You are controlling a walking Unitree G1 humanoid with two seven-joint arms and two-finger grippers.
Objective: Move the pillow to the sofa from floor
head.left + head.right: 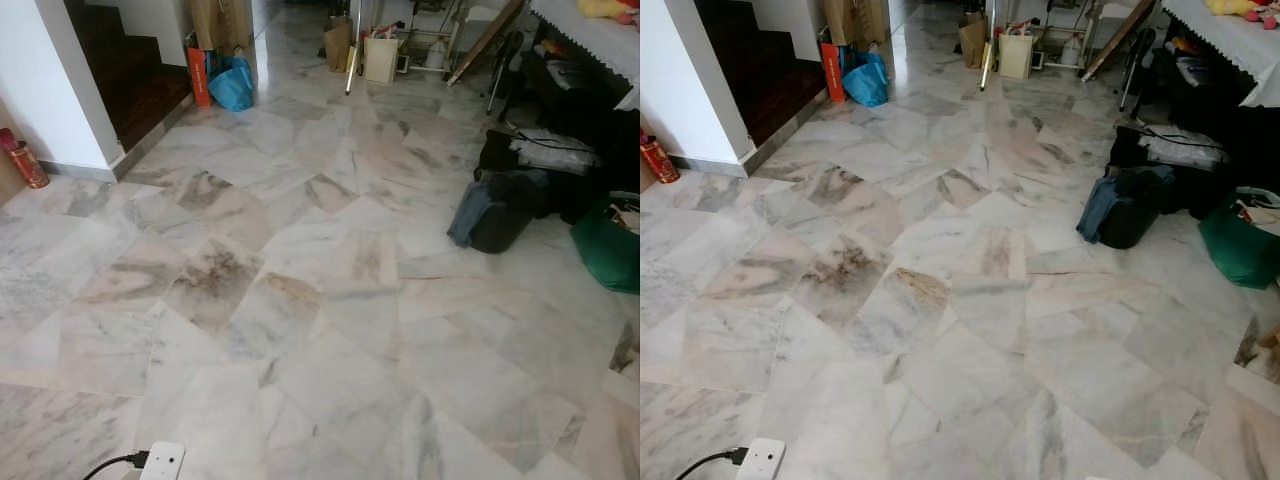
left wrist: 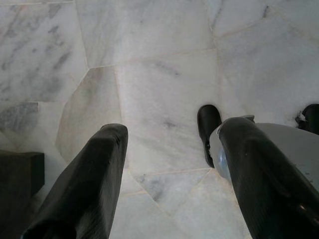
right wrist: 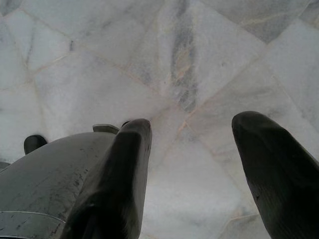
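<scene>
Both grippers, left gripper (image 2: 172,134) and right gripper (image 3: 192,127), hang wide open and empty above the grey-veined white marble floor (image 1: 320,300), with no pillow identifiable among the clutter ahead

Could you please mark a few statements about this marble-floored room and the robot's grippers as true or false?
1. A blue bag sits on the floor near the dark staircase. True.
2. The left gripper is shut on a pillow. False: its fingers are apart over bare marble floor.
3. A white power adapter with a black cable lies on the floor. True.
4. The right gripper is shut. False: its fingers are spread, empty.
5. A red canister stands beside the white wall. True.
</scene>
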